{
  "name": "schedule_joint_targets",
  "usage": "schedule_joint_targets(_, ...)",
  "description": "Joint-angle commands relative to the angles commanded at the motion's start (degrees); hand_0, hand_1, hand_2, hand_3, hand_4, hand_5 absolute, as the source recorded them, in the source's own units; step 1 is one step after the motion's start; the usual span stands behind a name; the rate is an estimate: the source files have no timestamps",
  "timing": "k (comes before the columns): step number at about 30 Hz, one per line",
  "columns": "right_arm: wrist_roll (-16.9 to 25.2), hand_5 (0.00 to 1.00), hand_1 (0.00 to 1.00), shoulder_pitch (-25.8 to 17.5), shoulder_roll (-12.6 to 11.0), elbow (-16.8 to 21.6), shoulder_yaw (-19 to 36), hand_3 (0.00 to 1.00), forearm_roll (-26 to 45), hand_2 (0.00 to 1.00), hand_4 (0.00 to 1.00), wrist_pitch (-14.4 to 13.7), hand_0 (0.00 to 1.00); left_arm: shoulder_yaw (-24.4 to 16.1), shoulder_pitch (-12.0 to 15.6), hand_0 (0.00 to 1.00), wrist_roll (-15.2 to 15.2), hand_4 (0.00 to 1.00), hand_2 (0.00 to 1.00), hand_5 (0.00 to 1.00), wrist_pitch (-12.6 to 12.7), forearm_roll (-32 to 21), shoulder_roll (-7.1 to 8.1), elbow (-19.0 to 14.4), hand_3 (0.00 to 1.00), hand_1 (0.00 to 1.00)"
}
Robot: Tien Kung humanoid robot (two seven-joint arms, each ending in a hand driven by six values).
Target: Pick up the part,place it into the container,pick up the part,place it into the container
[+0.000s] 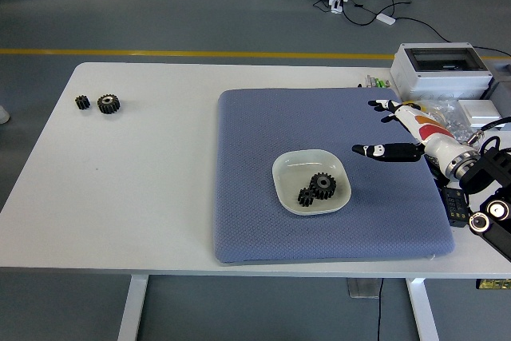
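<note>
Robot hand [397,129] held spread, empty, beside bowl [289,167] holding two gears [317,188]; placing judged complete.
</note>
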Motion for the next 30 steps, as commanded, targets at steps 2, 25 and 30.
schedule_joint_targets(2,0.14,0.664,0.900,-0.10,0.11,-0.14,-0.17,0.983,0.68,0.948,0.998,-0.42,0.998,0.12,-0.04,0.676,-0.04,0.684,0.697,0.659,0.00,-0.16,0.00,0.00,0.586,0.641)
schedule_joint_targets(25,21.24,0.783,0.817,-13.24,2.72,9.75,13.17,0.844,41.86,0.842,0.998,-0.27,0.861,-0.50,-2.07,0.675,-1.08,0.682,0.695,0.660,-0.02,0.28,0.00,0.00,0.585,0.640)
schedule_joint_targets(30,23.33,0.776,0.775,-20.46,4.61,13.81,22.52,0.816,53.63,0.812,0.998,-3.07,0.803,-0.01,-2.61,0.674,-0.98,0.679,0.697,0.655,0.04,0.48,0.00,0.00,0.583,0.639)
